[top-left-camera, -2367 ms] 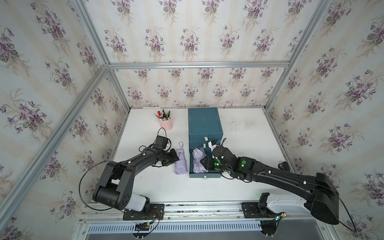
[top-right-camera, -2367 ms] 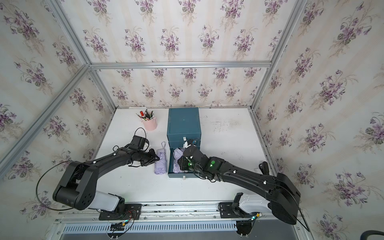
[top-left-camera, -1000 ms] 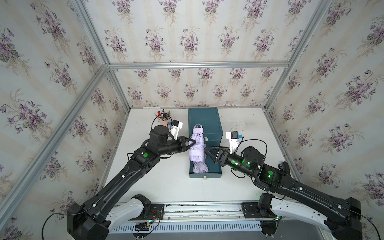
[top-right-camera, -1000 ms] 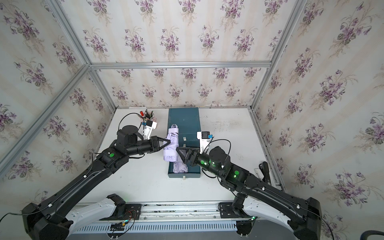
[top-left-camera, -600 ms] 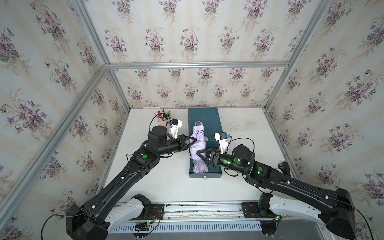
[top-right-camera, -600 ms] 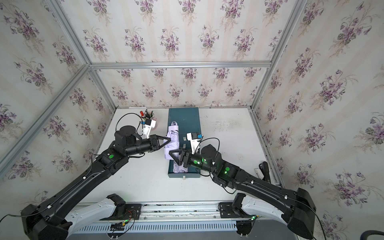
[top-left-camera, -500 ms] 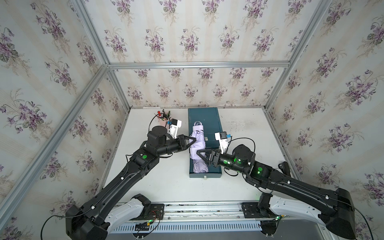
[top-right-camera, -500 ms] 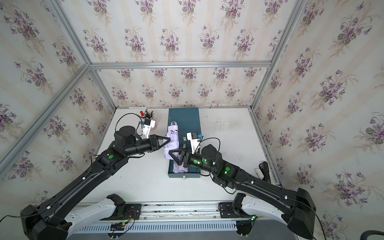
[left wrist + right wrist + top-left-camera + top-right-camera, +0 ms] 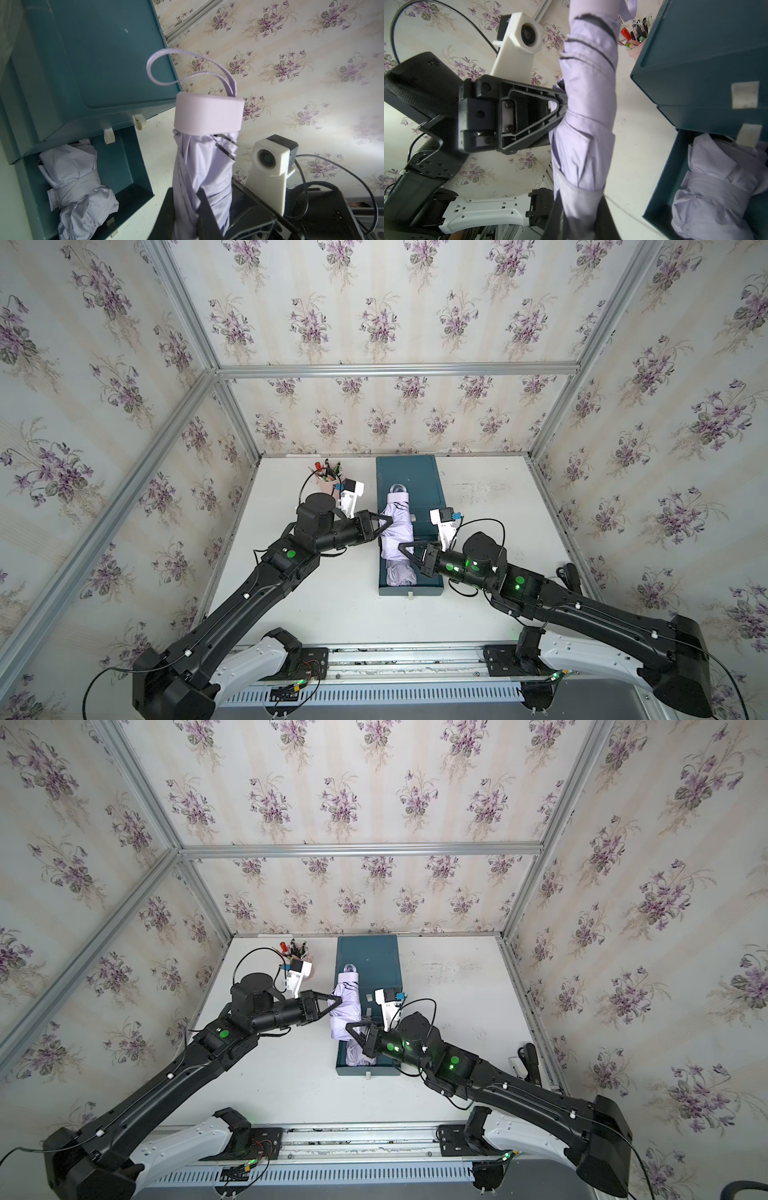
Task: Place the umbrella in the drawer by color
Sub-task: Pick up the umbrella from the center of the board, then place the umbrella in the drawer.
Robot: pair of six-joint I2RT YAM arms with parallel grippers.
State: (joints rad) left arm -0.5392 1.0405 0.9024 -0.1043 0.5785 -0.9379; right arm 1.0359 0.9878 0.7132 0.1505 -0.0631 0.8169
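Teal drawer (image 9: 411,591) w/ lilac umbrella (image 9: 401,574) inside; L fingers (image 9: 533,89) & R fingers (image 9: 559,224) clenched on 2nd umbrella (image 9: 398,524).

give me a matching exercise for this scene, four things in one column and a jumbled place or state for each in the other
1. black-trimmed umbrella
2. strapped umbrella
3. pen cup
4. drawer

A. pulled out, teal
B. lying in the drawer
C. standing on the table
D. gripped by left hand and right hand

Pairs: 1-D, 2-B, 3-C, 4-A
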